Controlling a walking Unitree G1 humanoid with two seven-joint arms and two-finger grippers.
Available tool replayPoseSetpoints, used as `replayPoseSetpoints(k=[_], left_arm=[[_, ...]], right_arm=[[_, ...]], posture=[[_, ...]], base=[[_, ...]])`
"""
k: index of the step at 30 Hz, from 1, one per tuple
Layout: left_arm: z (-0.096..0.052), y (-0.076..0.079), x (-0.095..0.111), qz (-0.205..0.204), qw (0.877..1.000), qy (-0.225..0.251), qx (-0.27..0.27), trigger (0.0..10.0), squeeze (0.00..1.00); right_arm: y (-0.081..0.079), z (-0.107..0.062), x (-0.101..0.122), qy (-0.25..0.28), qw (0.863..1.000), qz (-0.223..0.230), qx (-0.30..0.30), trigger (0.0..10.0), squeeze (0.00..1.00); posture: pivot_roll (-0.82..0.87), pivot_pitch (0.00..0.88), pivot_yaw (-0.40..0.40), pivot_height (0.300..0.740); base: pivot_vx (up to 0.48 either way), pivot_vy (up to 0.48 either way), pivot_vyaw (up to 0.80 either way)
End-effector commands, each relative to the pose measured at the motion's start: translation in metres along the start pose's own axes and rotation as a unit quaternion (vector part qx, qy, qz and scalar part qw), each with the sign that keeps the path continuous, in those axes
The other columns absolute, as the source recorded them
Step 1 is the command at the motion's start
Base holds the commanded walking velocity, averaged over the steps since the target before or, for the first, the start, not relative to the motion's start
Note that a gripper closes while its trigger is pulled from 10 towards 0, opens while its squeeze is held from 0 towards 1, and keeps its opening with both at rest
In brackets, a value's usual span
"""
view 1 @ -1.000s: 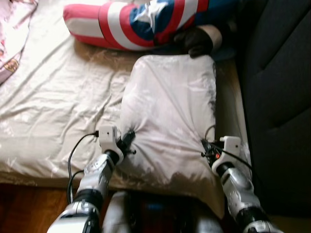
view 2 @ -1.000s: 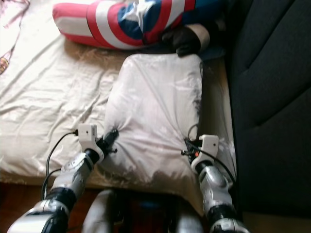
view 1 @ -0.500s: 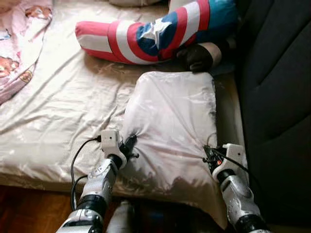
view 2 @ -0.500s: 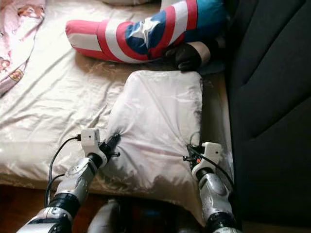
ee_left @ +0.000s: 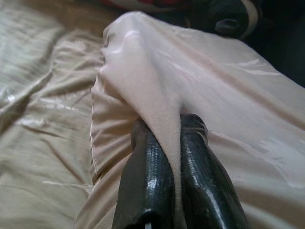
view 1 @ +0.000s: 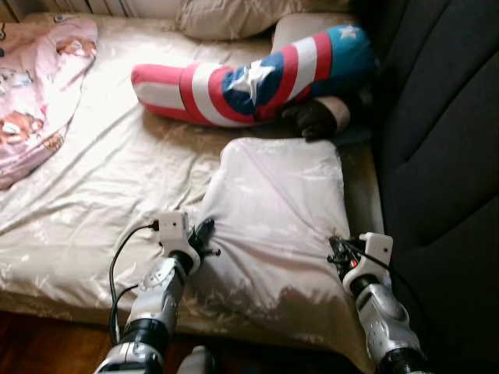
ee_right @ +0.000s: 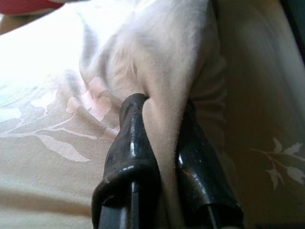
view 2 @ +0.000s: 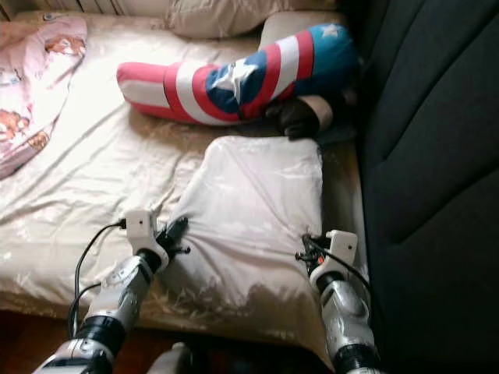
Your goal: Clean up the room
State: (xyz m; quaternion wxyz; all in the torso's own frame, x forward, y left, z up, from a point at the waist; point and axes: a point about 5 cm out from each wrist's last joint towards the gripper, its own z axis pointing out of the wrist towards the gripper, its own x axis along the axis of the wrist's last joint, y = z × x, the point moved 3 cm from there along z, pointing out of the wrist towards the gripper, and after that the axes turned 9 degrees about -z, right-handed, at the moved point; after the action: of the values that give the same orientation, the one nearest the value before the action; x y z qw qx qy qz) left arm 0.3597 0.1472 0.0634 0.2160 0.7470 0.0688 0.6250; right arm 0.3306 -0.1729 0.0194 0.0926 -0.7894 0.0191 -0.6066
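A pale satin pillow (view 1: pixel 277 210) lies on the bed's right side, near its front edge. My left gripper (view 1: pixel 204 231) is shut on the pillow's left edge; the cloth (ee_left: pixel 162 100) is pinched between its two black fingers (ee_left: pixel 143 167). My right gripper (view 1: pixel 337 251) is shut on the pillow's right edge, with a fold of fabric (ee_right: pixel 167 81) squeezed between its fingers (ee_right: pixel 131 143). Both arms reach forward from below, one at each side of the pillow.
A long red, white and blue star cushion (view 1: pixel 249 78) lies across the bed behind the pillow, with a dark plush toy (view 1: pixel 316 117) beside it. A pink printed blanket (view 1: pixel 39 93) sits far left. A dark padded headboard (view 1: pixel 437 156) runs along the right. Wooden floor (view 1: pixel 47 343) shows below.
The camera has tilted up, showing more of the bed's far side. Both grippers keep their hold on the pillow, which they have lifted a little.
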Motion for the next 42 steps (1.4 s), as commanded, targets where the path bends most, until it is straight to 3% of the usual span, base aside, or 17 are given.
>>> replayPoseSetpoints(k=[1, 21, 42], left_arm=[[-0.004, -0.004, 0.012, 0.027, 0.999, 0.030, 0.004, 10.0, 0.00], [-0.009, -0.009, 0.013, 0.045, 0.999, 0.021, -0.006, 10.0, 0.00], [-0.011, -0.013, 0.011, 0.048, 0.999, 0.016, -0.001, 10.0, 0.00]], right_arm=[[0.008, -0.002, 0.010, 0.024, 1.000, -0.007, -0.014, 10.0, 0.00], [0.012, -0.011, -0.007, -0.004, 0.999, 0.010, -0.041, 10.0, 0.00], [0.009, -0.014, -0.011, -0.009, 0.999, 0.014, -0.038, 10.0, 0.00]], posture=[[0.03, 0.061, -0.032, 0.740], [0.03, 0.120, -0.032, 0.740], [0.04, 0.144, -0.033, 0.740]], base=[[0.000, 0.000, 0.00], [0.000, 0.000, 0.00], [0.000, -0.166, -0.79]])
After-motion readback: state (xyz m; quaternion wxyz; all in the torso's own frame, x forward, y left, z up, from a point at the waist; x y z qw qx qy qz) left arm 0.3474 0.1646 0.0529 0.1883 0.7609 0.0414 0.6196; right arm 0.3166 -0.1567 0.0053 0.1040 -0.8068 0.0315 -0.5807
